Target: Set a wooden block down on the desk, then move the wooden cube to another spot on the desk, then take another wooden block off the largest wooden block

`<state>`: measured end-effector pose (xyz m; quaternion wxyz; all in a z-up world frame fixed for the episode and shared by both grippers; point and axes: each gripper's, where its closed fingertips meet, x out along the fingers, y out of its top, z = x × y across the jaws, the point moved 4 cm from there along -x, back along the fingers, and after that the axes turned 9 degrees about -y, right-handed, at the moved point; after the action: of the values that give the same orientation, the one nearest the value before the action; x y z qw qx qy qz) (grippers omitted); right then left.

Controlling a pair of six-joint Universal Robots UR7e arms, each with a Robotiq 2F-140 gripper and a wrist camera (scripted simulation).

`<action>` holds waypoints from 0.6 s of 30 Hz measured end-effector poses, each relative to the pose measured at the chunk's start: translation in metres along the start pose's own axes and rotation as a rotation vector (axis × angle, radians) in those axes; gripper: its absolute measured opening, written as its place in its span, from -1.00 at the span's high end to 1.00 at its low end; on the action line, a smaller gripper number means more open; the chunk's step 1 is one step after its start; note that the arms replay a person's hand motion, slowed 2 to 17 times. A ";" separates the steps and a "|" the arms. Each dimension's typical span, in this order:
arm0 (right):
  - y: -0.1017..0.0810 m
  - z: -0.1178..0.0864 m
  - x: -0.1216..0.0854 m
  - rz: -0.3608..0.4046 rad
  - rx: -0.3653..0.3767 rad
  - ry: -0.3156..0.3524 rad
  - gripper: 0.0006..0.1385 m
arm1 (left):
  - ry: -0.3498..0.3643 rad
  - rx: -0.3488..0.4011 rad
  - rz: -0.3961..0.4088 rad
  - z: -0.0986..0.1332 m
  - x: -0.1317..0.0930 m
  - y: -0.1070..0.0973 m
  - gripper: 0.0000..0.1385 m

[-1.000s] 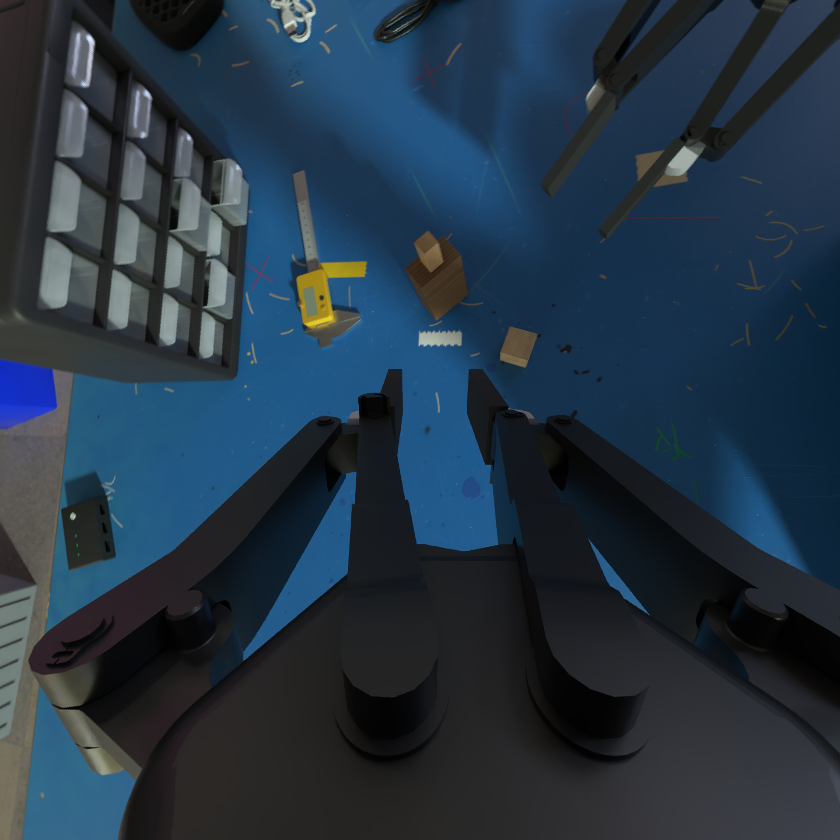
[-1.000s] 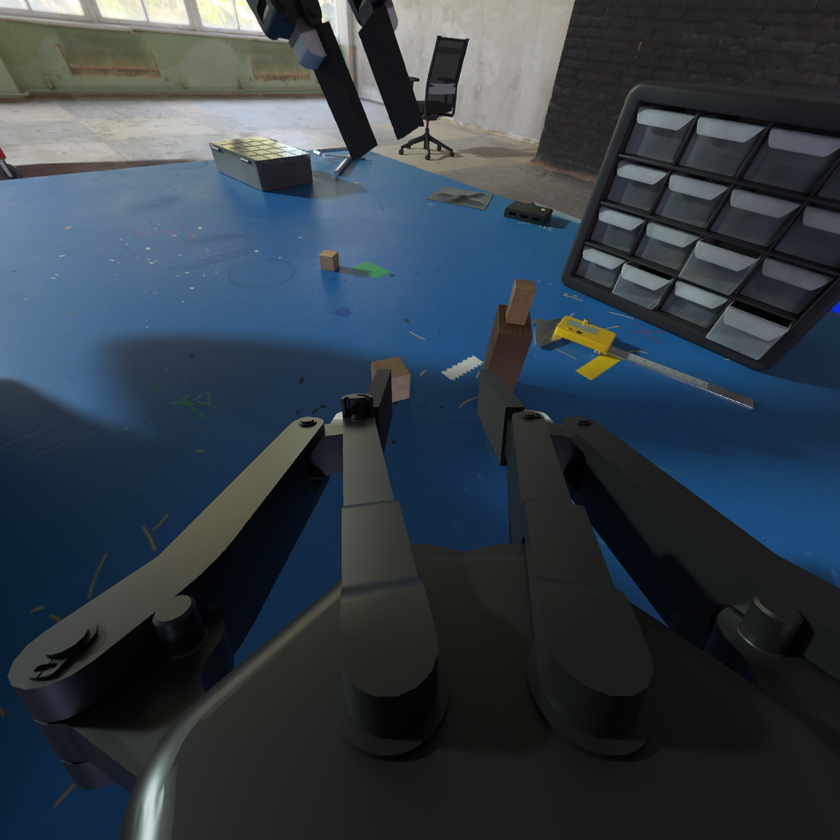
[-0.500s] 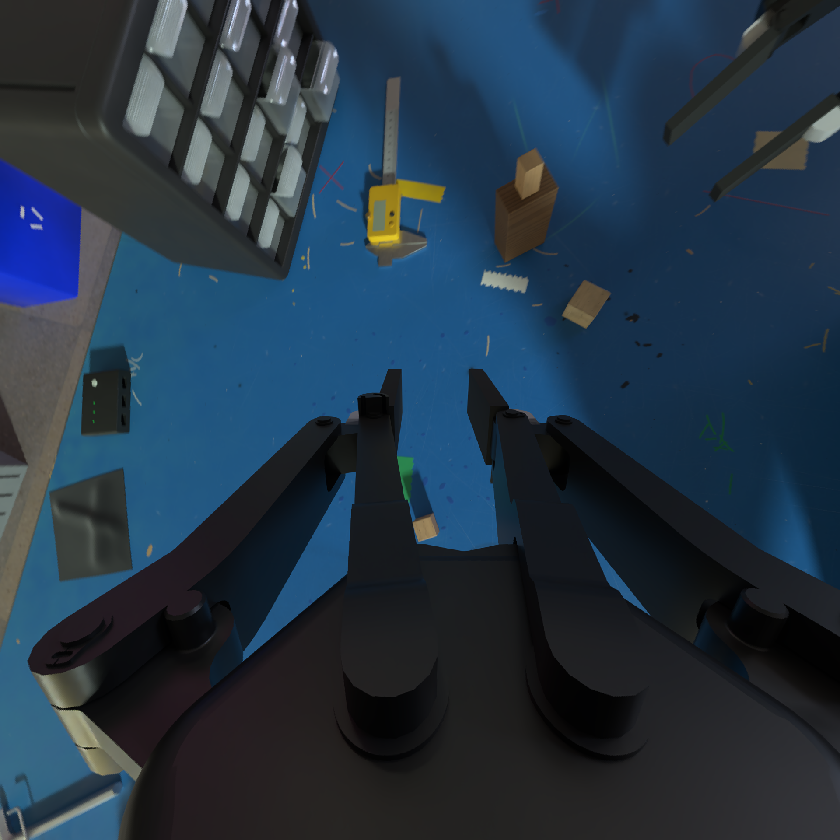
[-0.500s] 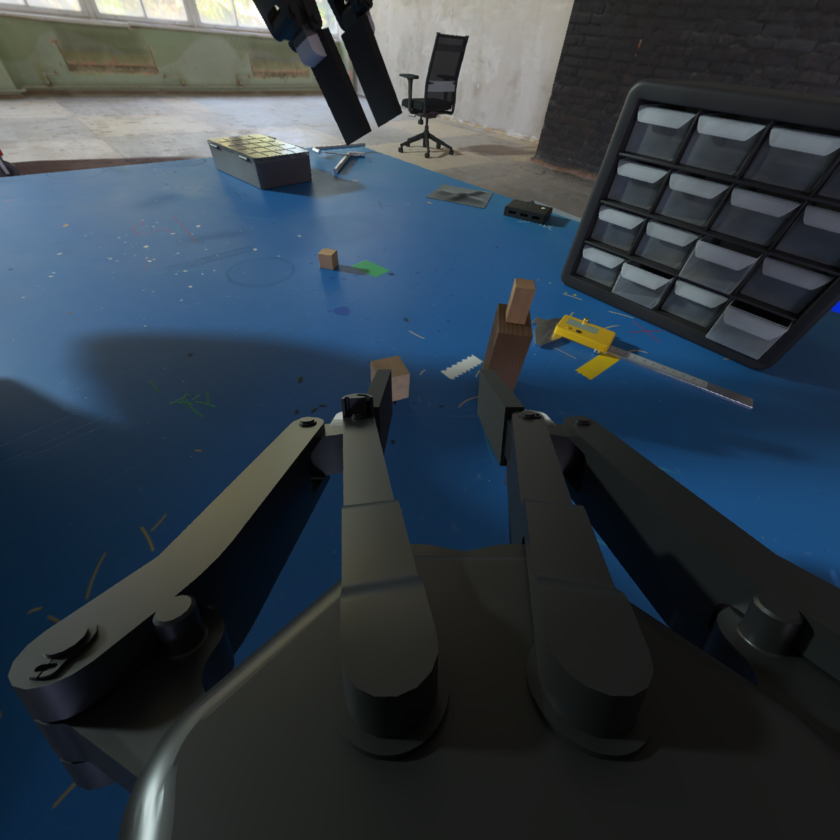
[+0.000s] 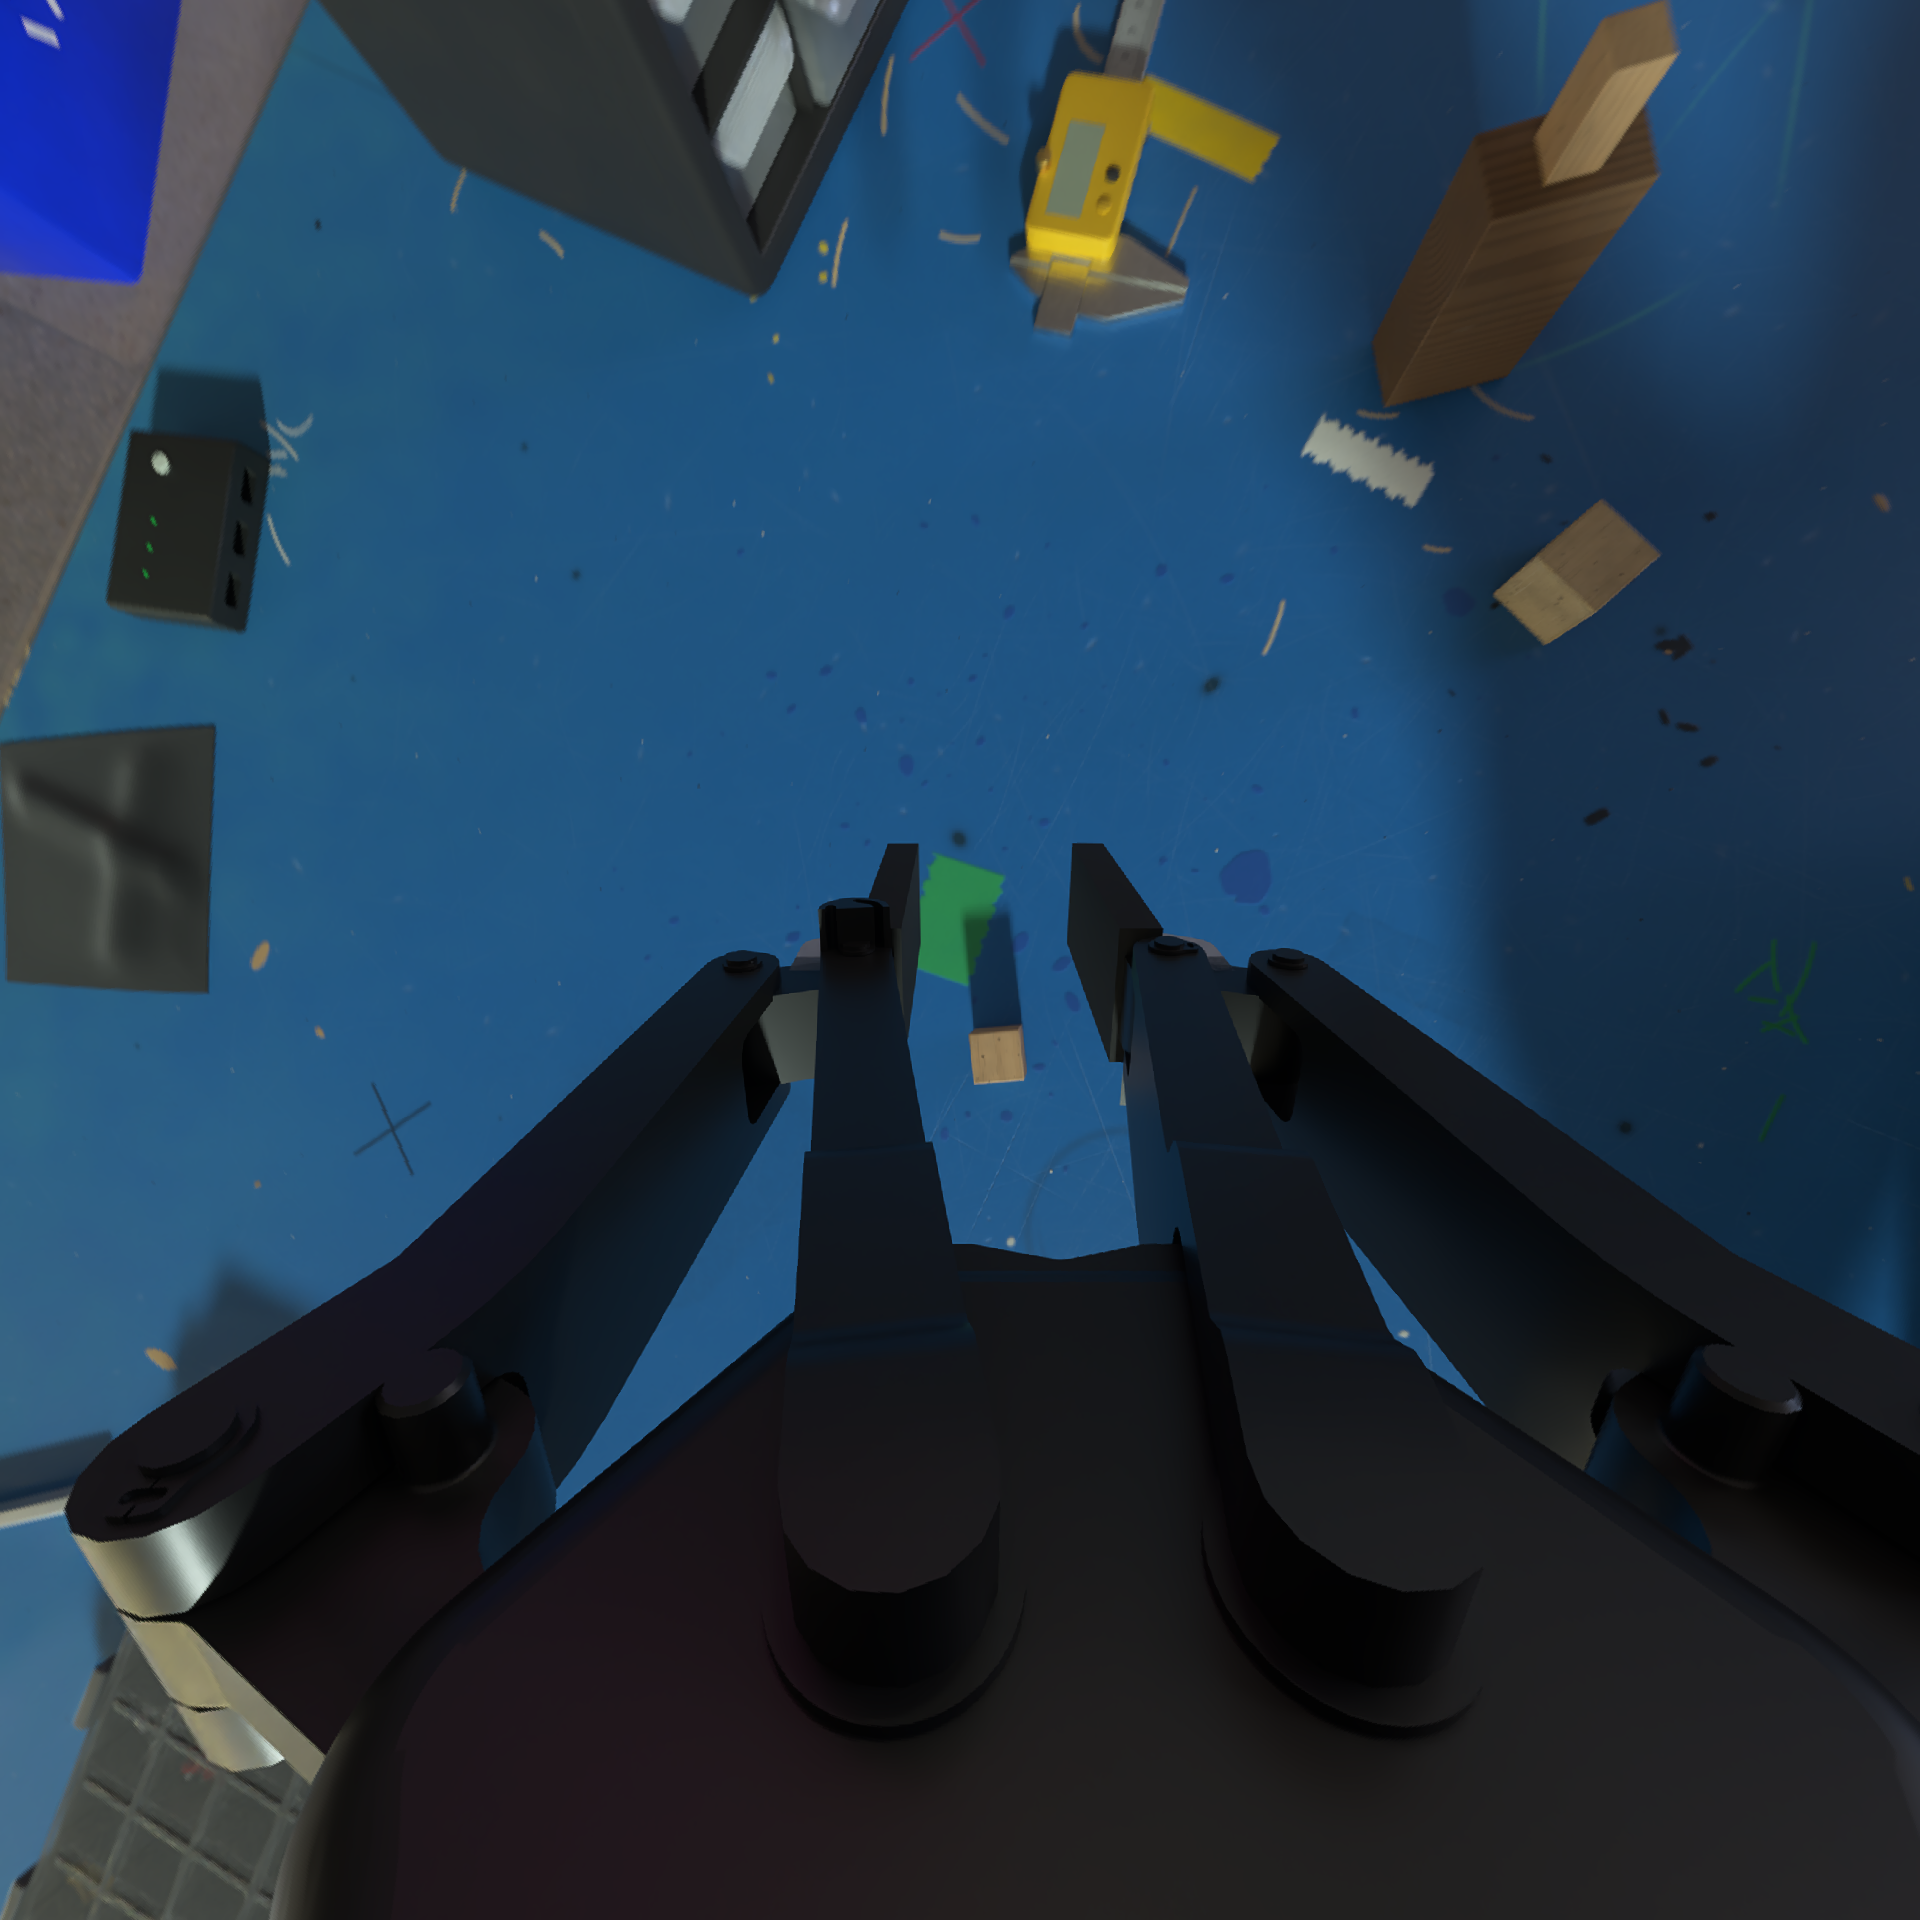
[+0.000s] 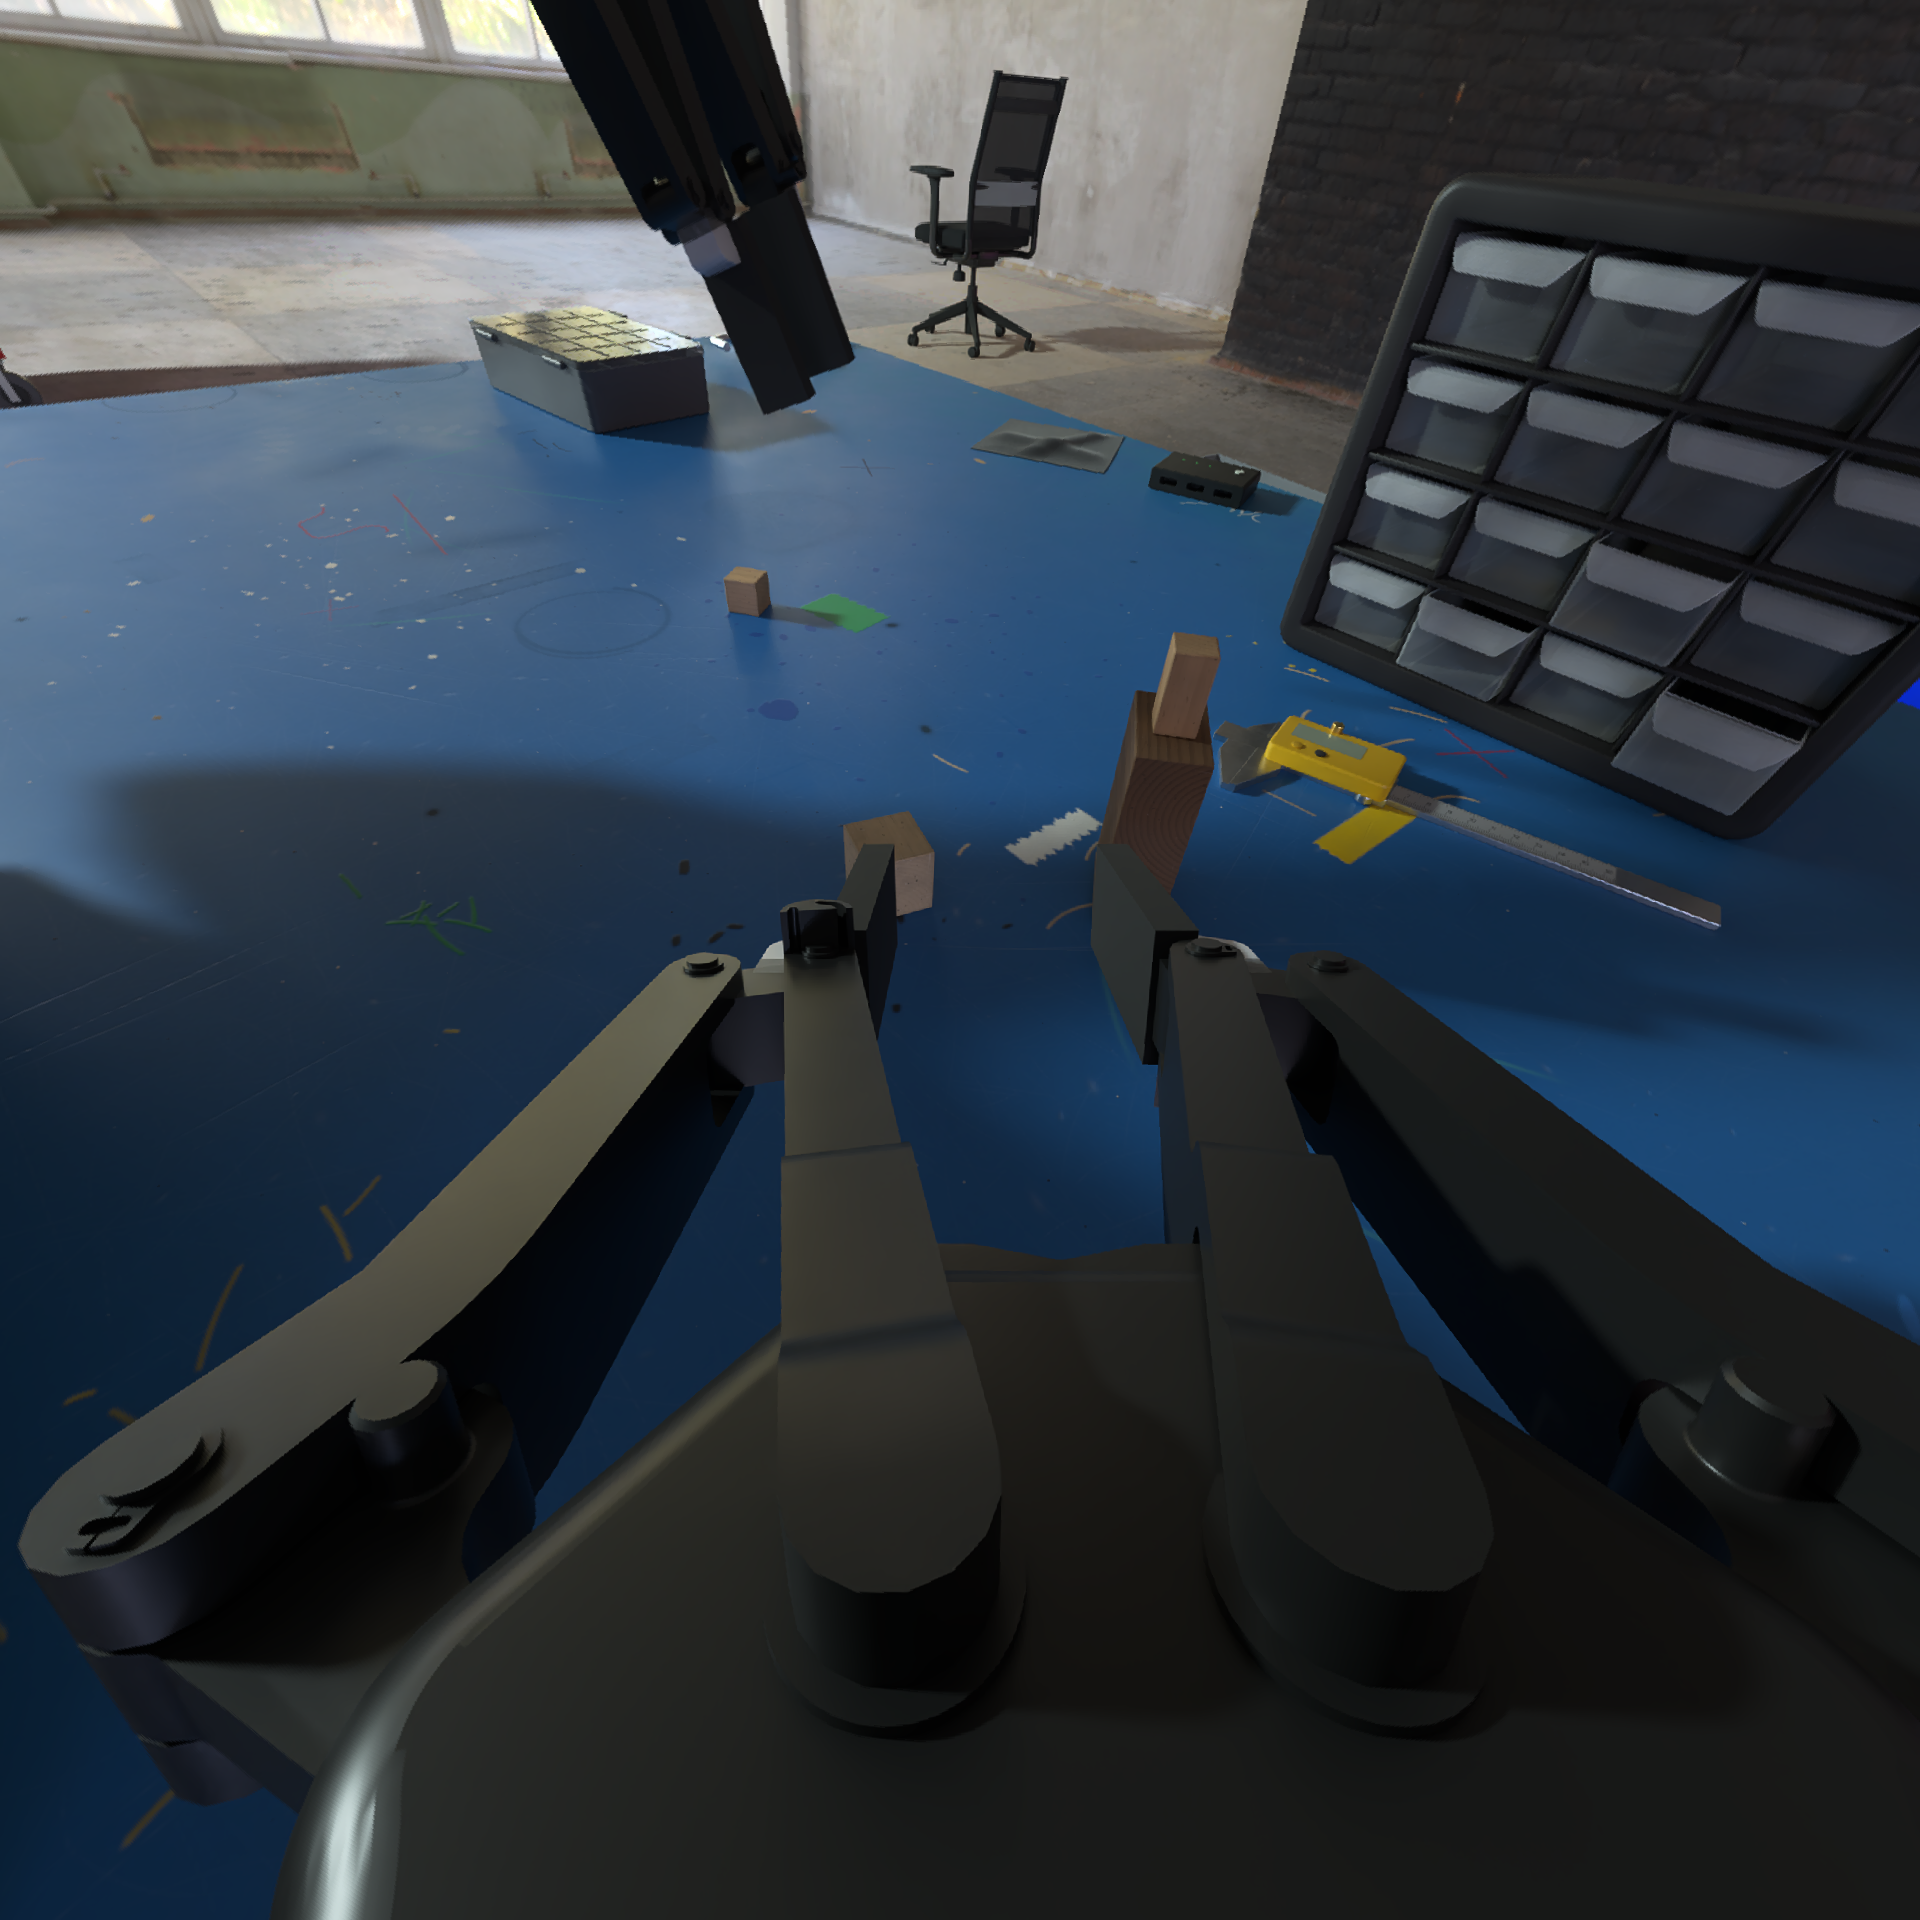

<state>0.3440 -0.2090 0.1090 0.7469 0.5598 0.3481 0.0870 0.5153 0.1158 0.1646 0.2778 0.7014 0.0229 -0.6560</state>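
- Below the left gripper (image 5: 995,883), fingers parted and empty, the small wooden cube (image 5: 997,1057) sits on the blue surface (image 5: 644,665) beside a green tape patch (image 5: 958,918). Risk: an off-centre descent would nudge the cube aside.
- Ahead of the right gripper (image 6: 992,894), fingers likewise spread and empty, a pale block (image 6: 1187,685) stands atop the largest wooden block (image 6: 1158,795); a second pale block (image 6: 894,857) lies nearby. Risk: brushing the tall stack could topple it.
- The caliper (image 6: 1335,758) bears no legible writing.
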 end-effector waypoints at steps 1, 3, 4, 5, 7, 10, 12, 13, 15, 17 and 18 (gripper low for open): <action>0.000 0.000 0.000 0.000 0.000 0.000 0.27 | -0.001 -0.012 -0.006 -0.002 0.002 -0.004 0.44; 0.000 0.000 0.000 0.000 0.001 0.000 0.27 | -0.003 -0.035 -0.018 -0.006 0.006 -0.011 0.43; 0.000 0.000 0.000 0.000 0.001 0.000 0.27 | -0.004 -0.045 -0.024 -0.007 0.008 -0.015 0.43; 0.000 0.000 0.000 0.000 0.002 0.000 0.27 | -0.006 -0.054 -0.029 -0.008 0.010 -0.018 0.43; 0.000 0.001 0.000 -0.001 0.002 0.000 0.27 | -0.012 -0.072 -0.039 -0.011 0.015 -0.025 0.43; 0.000 0.001 0.000 -0.002 0.003 0.000 0.27 | -0.023 -0.094 -0.054 -0.012 0.021 -0.034 0.42; 0.000 0.001 0.000 -0.002 0.002 -0.001 0.27 | -0.033 -0.107 -0.064 -0.013 0.025 -0.039 0.42; 0.000 0.001 0.000 -0.002 0.002 -0.002 0.27 | -0.037 -0.114 -0.070 -0.013 0.027 -0.042 0.42; 0.000 0.001 0.000 -0.003 0.002 -0.003 0.27 | -0.047 -0.124 -0.080 -0.013 0.031 -0.047 0.41; -0.001 0.001 0.000 -0.003 0.002 -0.004 0.27 | -0.056 -0.132 -0.090 -0.013 0.035 -0.052 0.41; -0.001 0.001 0.000 -0.003 0.002 -0.004 0.27 | -0.061 -0.136 -0.095 -0.013 0.037 -0.054 0.41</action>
<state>0.3443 -0.2105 0.1088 0.7471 0.5602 0.3477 0.0843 0.5105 0.1546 0.1104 0.2937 0.6587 0.0923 -0.6865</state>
